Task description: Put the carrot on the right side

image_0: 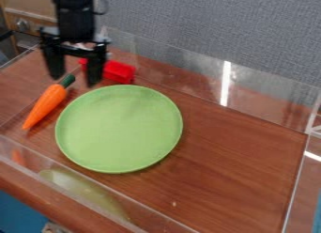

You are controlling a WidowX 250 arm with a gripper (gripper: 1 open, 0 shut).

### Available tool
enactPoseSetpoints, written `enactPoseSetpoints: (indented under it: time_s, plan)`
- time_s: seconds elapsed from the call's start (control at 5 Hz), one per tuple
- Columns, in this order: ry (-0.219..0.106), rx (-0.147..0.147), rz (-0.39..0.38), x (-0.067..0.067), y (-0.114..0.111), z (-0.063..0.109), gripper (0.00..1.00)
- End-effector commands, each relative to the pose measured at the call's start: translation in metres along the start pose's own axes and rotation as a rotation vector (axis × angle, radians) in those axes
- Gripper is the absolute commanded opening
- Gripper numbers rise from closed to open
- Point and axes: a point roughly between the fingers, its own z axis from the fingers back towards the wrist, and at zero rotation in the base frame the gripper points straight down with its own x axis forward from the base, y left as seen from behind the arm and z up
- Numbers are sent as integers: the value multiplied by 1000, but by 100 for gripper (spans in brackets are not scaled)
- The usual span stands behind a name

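gripper [70, 71]: jaws spread wide, pointed down, nothing held, positioned just above the stem end of the carrot [48, 102] | carrot: laid on table [238, 171], left of green plate [120, 127] | red block [116, 71]: behind plate

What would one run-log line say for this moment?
gripper: open, above carrot's stem end | carrot: on table, left of green plate | not yet grasped

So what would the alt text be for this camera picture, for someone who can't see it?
A black robot gripper, jaws open, hangs over the stem end of an orange toy carrot on a wooden table. A round green plate lies beside it, a red block behind.
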Motion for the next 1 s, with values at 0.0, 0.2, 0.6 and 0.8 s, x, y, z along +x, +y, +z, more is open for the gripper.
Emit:
enactPoseSetpoints:
  time_s: [0.0,0.2,0.6,0.8]
  plan:
    - [-59,8,-17,2,23,-2,100]
    - [-70,-6,-25,4,29,-23,100]
    - [-83,-13,47,12,47,-53,100]
    - [-95,-14,72,16,53,-59,100]
